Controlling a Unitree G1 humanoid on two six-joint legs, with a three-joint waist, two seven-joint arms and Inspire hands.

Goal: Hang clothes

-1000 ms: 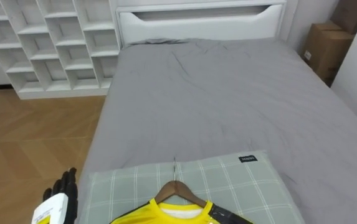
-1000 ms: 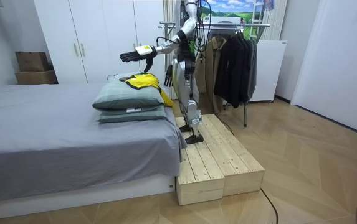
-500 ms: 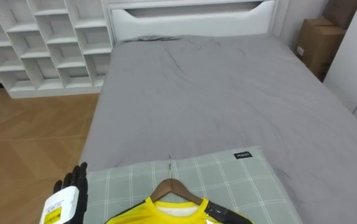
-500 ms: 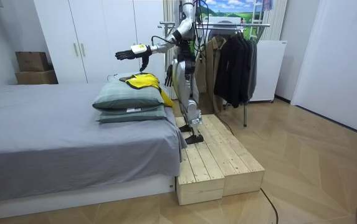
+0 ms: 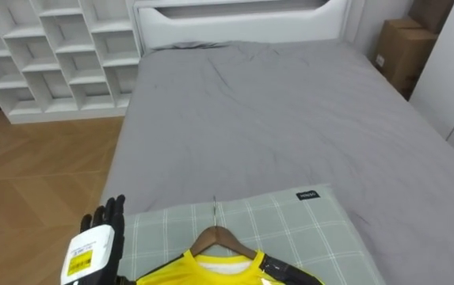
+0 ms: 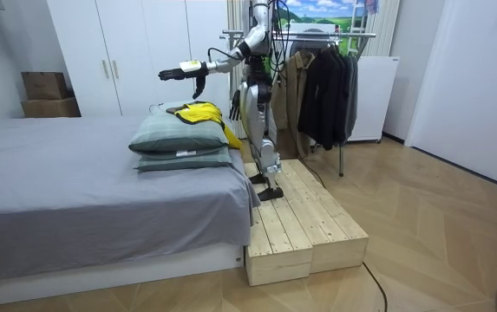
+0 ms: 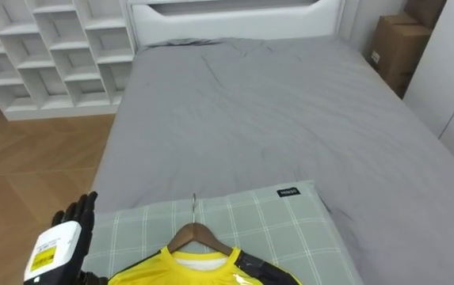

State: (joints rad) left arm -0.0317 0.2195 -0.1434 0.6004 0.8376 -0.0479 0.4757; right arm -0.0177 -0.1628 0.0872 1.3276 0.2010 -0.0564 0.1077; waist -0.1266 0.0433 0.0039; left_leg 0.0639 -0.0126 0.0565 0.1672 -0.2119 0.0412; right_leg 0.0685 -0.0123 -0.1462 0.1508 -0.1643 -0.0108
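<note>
Room view: a humanoid robot stands on a wooden platform (image 6: 304, 227) at the foot of a bed (image 6: 75, 186), facing the room view's left, with a clothes rack (image 6: 322, 82) of dark coats behind it. Its left arm reaches out level over two stacked pillows, and the left hand (image 6: 172, 74) hangs in the air above them, touching nothing. A dark shape just under that forearm may be the right hand (image 6: 198, 87); it is too small to say how it is held.

From the head camera, the left hand (image 5: 100, 241) shows at the lower left, back upward, fingers straight and slightly spread, empty, near the left edge of the green checked pillow (image 5: 298, 229). The yellow shirt (image 5: 211, 273) lies flat on top of that pillow, already threaded on a wooden hanger (image 5: 220, 240) whose metal hook (image 5: 214, 210) points up the bed toward the white headboard (image 5: 234, 17). A dark trim runs along the shirt's right shoulder. The hand and the shirt are apart.

Beyond the pillow stretches the grey bedsheet (image 5: 274, 119), lightly creased. A white cubby shelf (image 5: 52, 55) stands on the wooden floor (image 5: 36, 174) to the left of the bed, and a cardboard box (image 5: 397, 51) sits to its right.
</note>
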